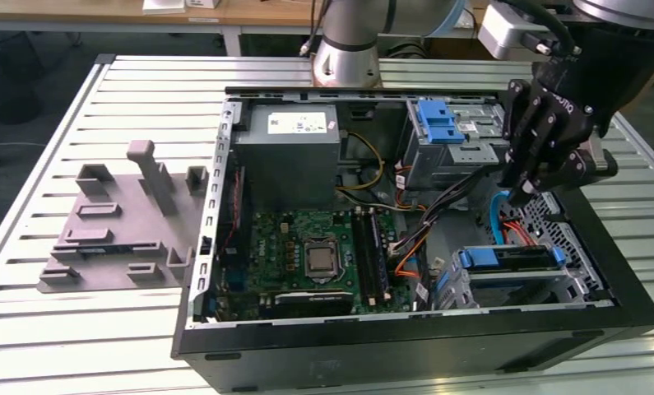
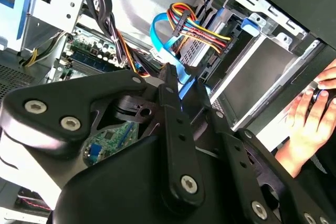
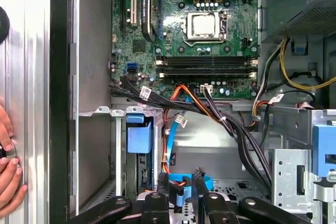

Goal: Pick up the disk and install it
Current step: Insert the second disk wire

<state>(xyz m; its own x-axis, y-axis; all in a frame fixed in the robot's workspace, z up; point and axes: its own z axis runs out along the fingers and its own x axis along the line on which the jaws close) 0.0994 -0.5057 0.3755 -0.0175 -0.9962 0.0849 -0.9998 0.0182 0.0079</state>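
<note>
Matt black metal gripper (image 1: 521,188); glossy green motherboard (image 1: 310,255); bare grey sheet-metal drive cage (image 1: 524,284) with smooth blue plastic disk (image 1: 507,257) carrier.

Work surface and room behind the cell

A slatted aluminium table (image 1: 107,115) fills the exterior view, extending to that view's left of the pincer. Beyond the table, a wooden desk (image 1: 195,15) on pale legs stands over a dark floor (image 1: 41,49).

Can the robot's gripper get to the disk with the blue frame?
Probably yes. The gripper hangs over the open case close to the disk, which sits in its metal cage. A blue cable looping between them might brush it.
</note>
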